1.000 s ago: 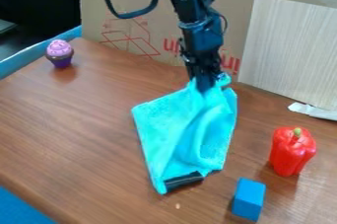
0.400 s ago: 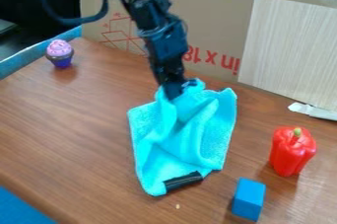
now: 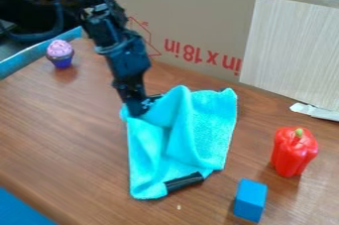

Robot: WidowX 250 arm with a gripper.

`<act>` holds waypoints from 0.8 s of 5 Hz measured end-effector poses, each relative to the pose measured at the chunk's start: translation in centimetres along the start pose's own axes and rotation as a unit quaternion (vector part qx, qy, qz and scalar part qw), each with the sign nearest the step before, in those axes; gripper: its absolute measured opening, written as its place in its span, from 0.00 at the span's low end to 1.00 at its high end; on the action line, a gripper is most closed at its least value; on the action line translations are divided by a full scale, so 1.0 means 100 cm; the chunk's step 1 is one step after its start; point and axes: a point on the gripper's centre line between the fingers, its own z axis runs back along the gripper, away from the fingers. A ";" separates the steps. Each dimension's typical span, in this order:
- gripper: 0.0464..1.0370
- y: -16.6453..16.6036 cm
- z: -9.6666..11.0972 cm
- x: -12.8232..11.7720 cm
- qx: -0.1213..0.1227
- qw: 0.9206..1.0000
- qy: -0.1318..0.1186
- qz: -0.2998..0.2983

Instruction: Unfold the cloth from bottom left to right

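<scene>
The gripper point(image 3: 140, 108) is at the upper left corner of the turquoise cloth point(image 3: 204, 135), pinching the fabric there just above the table. A raised fold runs through the cloth's middle, and its top edge bulges up to the right of the gripper. The cloth's lower end lies on the table, with a black strip point(image 3: 184, 183) across its bottom edge.
A red pepper point(image 3: 293, 152) and a blue block point(image 3: 250, 199) stand right of the cloth on the wooden table point(image 3: 73, 140). A toy cupcake point(image 3: 60, 54) sits at the far left. Cardboard point(image 3: 192, 26) walls off the back.
The gripper has moved left and down, dragging the cloth's upper corner with it. The cloth's left side has shifted left, while its right edge has hardly moved.
</scene>
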 end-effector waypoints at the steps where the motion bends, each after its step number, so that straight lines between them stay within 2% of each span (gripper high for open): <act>1: 0.04 -0.002 0.022 -0.018 0.007 1.000 -0.009 -0.015; 2: 0.04 0.002 0.032 -0.039 0.027 0.999 0.009 -0.025; 3: 0.04 0.006 0.029 -0.057 0.037 0.997 0.053 -0.036; 4: 0.04 0.016 0.018 -0.071 0.061 0.991 0.108 -0.045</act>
